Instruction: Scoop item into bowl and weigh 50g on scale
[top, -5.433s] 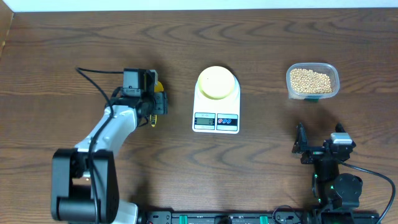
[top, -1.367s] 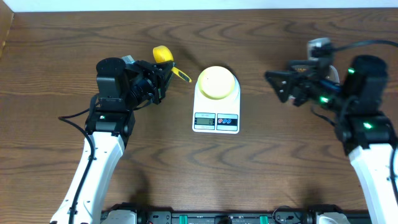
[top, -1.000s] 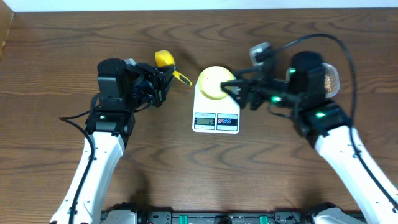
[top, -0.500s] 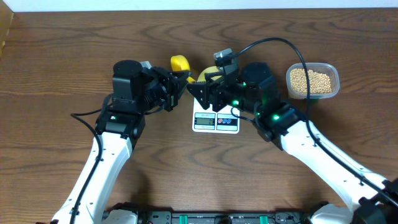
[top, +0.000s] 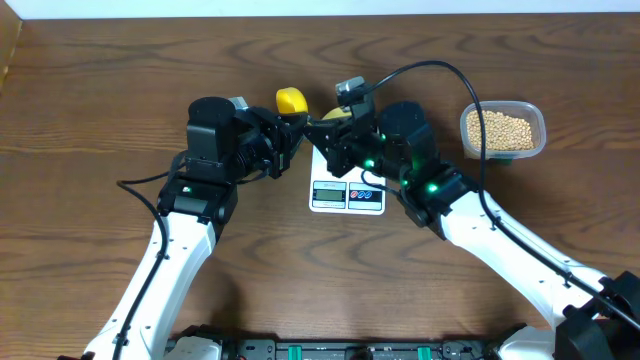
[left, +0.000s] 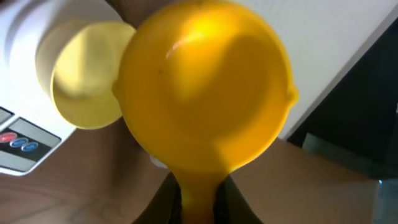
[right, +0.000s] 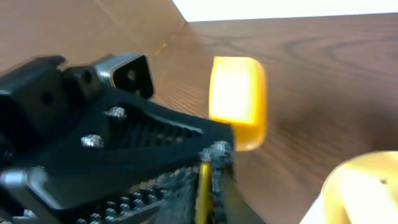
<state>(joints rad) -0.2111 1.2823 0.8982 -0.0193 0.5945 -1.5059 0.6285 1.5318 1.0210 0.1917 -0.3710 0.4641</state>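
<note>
Scoop (top: 291, 100), yellow, at 12 o'clock of tabletop (top: 90, 80): left claw (top: 295, 135) clamped on its handle. Right wrist view alone shows right claw (top: 318, 138) pinched narrow on same handle. Overhead: beans (top: 502, 128) in tub (top: 541, 128) at 2 o'clock, well apart. Bowl (top: 338, 113) on scale (top: 347, 190), half hidden by right arm, plain in left wrist view.

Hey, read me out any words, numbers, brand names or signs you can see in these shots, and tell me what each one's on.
No text can be read in any view.
The display on the scale: too small to read from overhead.
The buttons on the scale: coloured dots, blurred, no legible label.
The yellow scoop, the bowl and the clear tub: no markings visible.
</note>
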